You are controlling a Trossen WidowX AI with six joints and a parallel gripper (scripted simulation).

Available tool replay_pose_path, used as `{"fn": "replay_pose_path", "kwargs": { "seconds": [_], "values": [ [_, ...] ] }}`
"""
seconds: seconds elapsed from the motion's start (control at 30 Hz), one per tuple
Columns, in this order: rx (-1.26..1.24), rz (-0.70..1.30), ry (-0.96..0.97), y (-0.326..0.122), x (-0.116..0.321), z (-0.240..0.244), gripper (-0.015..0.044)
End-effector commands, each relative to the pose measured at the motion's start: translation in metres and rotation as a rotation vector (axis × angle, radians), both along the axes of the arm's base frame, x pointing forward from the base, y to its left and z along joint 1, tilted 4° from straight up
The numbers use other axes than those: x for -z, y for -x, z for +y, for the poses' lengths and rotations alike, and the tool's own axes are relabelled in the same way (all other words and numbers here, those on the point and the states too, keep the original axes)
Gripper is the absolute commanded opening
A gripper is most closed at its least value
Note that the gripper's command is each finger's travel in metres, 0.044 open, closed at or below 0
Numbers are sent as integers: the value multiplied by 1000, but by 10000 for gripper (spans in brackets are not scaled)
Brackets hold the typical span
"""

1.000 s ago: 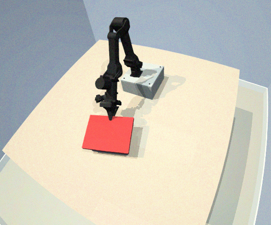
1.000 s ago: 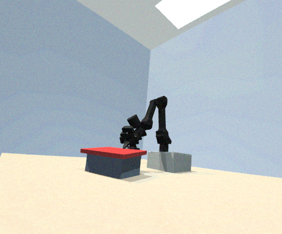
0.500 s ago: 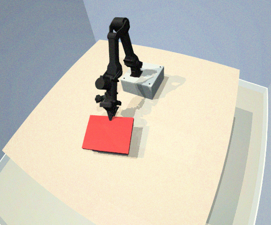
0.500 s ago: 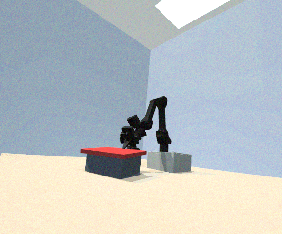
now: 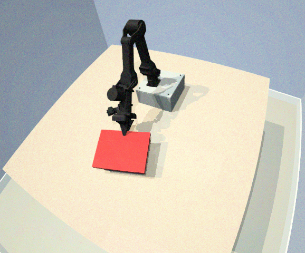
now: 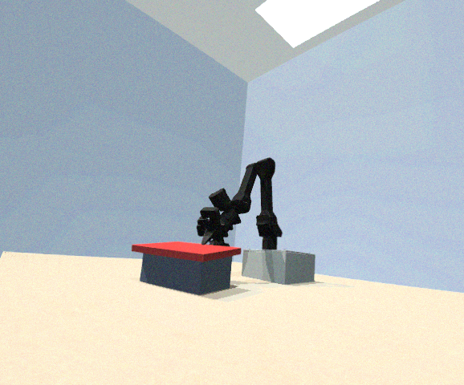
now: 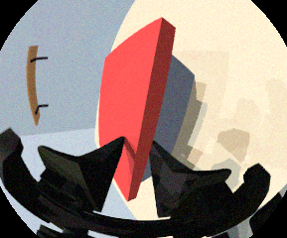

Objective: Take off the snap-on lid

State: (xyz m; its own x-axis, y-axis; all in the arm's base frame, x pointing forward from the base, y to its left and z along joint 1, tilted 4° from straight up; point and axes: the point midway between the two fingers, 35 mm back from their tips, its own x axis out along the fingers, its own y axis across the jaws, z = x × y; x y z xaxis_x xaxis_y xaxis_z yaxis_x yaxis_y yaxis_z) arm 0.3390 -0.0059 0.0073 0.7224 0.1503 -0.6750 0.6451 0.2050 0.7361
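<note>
The red lid (image 5: 121,152) (image 6: 182,249) (image 7: 130,84) lies over the top of the dark blue storage box (image 6: 172,271) (image 7: 177,99), right side up and about level, its rim overhanging the walls. Whether it is still snapped on, I cannot tell. My gripper (image 5: 124,134) (image 7: 137,142) is shut on the lid at the middle of its edge nearest the arm's base. In the wrist view, one finger is on the lid's top face and the other is at the underside of its rim. In the exterior view, the fingertips are mostly hidden behind the lid.
The arm stands on a grey base block (image 5: 154,99) (image 6: 299,267) behind the box, at the back of the table (image 5: 190,163) (image 6: 327,331). In the wrist view, a brown bar (image 7: 32,84) with two dark hooks shows at the far left.
</note>
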Motion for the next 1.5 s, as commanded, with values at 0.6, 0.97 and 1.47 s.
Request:
{"fn": "replay_pose_path", "kwargs": {
  "seconds": [0.6, 0.97, 1.47],
  "values": [
    [7, -6, -1, -3, -23, 2, 0],
    [7, -7, -1, -6, -38, 3, 0],
    [7, -8, -2, -14, -57, 6, 0]
  ]
}}
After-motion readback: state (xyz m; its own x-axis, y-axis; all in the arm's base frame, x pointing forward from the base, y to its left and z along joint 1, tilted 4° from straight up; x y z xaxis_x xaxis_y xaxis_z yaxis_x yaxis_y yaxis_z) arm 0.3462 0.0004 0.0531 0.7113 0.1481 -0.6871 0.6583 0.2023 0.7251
